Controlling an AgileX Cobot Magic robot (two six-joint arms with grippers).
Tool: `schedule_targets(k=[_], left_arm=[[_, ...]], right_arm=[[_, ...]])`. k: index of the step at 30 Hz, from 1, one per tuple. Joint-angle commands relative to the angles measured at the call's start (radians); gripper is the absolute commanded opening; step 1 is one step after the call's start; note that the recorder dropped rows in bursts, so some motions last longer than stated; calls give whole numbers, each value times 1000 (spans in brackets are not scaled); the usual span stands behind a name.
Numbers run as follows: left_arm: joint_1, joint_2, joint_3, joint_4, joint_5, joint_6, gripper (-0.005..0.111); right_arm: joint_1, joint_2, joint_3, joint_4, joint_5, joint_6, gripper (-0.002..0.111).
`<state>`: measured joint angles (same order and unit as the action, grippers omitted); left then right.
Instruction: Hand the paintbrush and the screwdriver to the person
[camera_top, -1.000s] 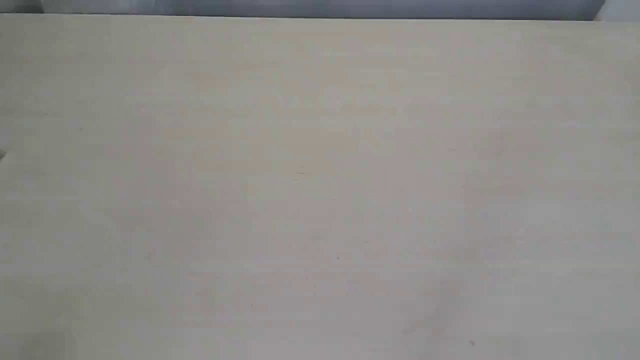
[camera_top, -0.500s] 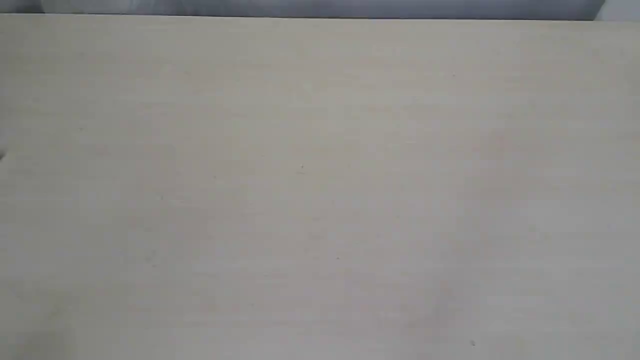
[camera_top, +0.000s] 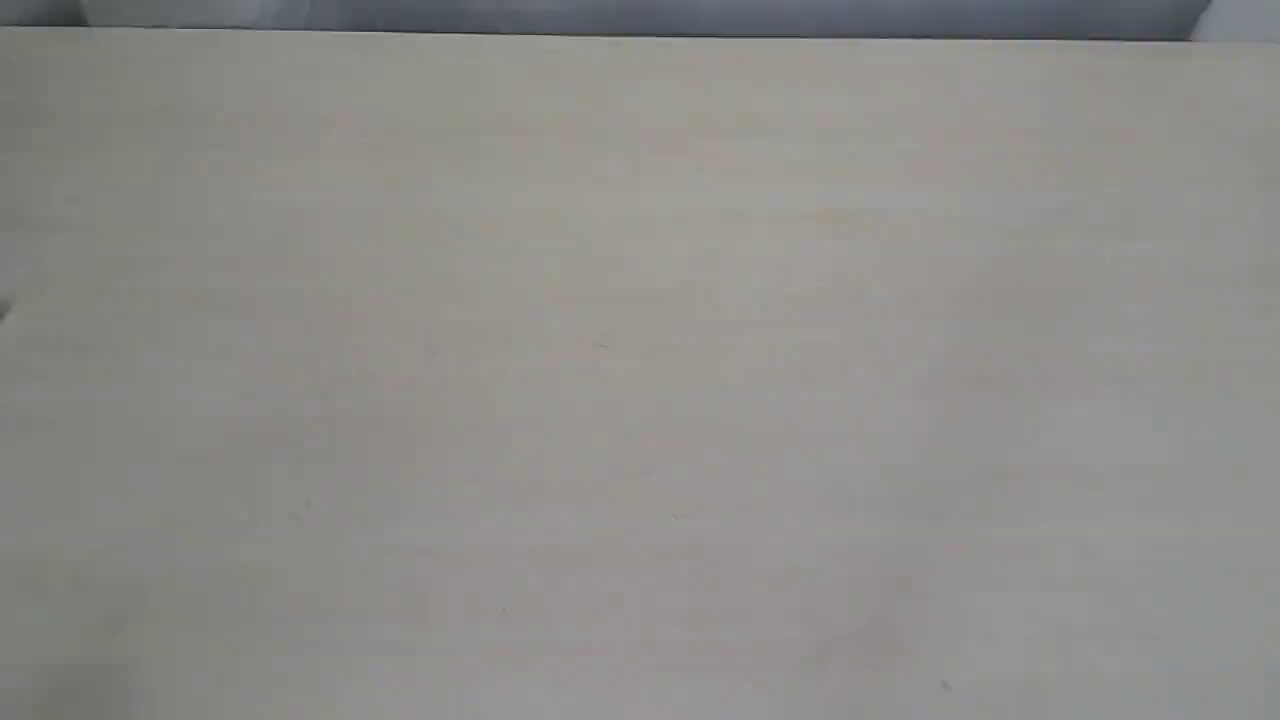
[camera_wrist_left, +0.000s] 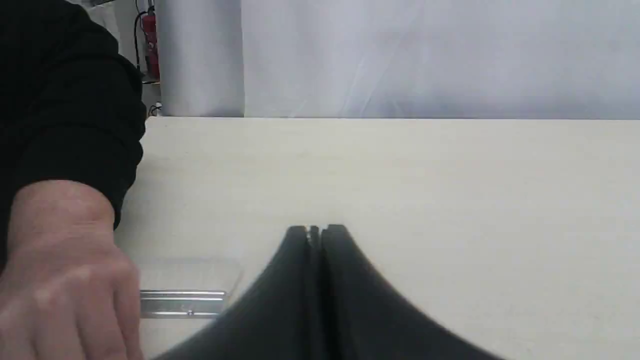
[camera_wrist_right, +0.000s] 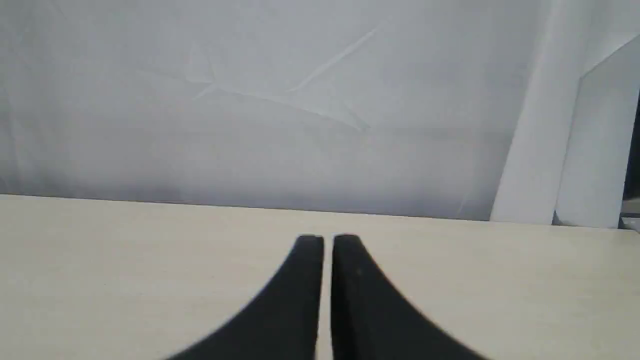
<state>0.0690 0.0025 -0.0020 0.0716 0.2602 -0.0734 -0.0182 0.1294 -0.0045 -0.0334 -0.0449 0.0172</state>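
**Pale wood table, brush is at the hand, no screwdriver anywhere**

Pale wood table (camera_top: 640, 400) fills the wide shot and nothing sits on it there. A white sheet (camera_wrist_right: 250, 100) hangs behind the far edge.

Only the left wrist cam has anything going on. The paintbrush (camera_wrist_left: 182, 302) lies flat on the table, its silver band and pale bristles poking out from under the person's hand (camera_wrist_left: 60, 280), with a black sleeve (camera_wrist_left: 65, 100) above it. The hand hides the handle, so I can't tell if they're actually gripping it.

The left claw (camera_wrist_left: 315, 231) is pressed together with nothing in it, just beside the brush but not touching. The right claw (camera_wrist_right: 327, 240) is close to shut too, with a thin slit between the tips, empty, over bare table.

My read: the brush half looks about done and the screwdriver is what's left, but it's in none of the shots. I'd keep the left arm put while fingers are that near and locate the screwdriver first. Then spread the claw before coming down, pinch the handle rather than the thin shaft, and offer it slowly toward the palm.
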Motion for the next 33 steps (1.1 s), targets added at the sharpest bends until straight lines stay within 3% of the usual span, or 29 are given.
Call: schedule_targets(k=[1, 33], left_arm=[[-6, -2, 2, -5, -9, -2, 0], [-6, -2, 2, -1, -12, -2, 0]], right_arm=[[-3, -47, 4, 5, 51, 5, 5], [-3, -45, 4, 19, 51, 5, 5]])
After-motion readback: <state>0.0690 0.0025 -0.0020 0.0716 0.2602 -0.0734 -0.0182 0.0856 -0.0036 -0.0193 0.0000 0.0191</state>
